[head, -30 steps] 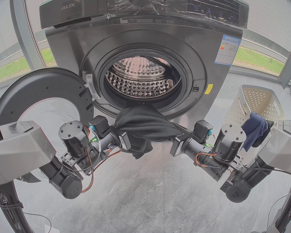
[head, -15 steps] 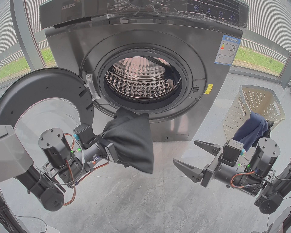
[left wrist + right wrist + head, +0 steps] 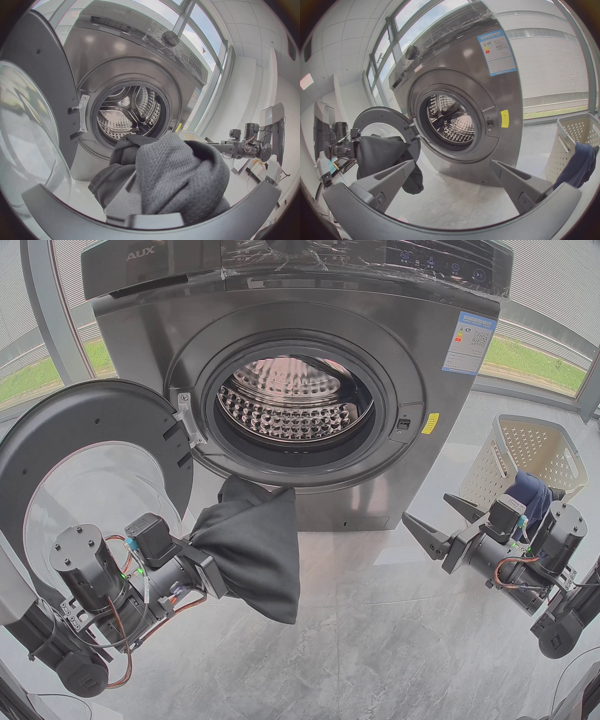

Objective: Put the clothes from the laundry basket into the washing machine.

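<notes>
**Head view.** The left end effector (image 3: 212, 568) is closed on a black garment (image 3: 256, 546). The garment is bunched over it and hangs toward the floor (image 3: 350, 640). The garment's top edge lies just below the lower rim of the washing machine (image 3: 144, 346) opening, outside the drum (image 3: 294, 402). The door (image 3: 94, 421) is swung wide open.

Against 0.5 s ago, the left arm is recorded higher and farther back from the machine, with the garment carried along. At 1.0 s ago the garment was draped at the opening's lip with both end effectors at it.

The right end effector (image 3: 426, 507) is spread wide and holds nothing. It has been shifted from mid-floor toward the laundry basket (image 3: 531, 422). A blue garment (image 3: 531, 490) is draped over the basket's rim.

**Left wrist view.** The black garment is seen heaped over the end effector, in front of the open drum. The right arm is seen well apart, beside the machine.

**Right wrist view.** Both fingers are seen splayed wide over the floor. The machine front is ahead, and the basket with the blue garment is just beside one finger.
</notes>
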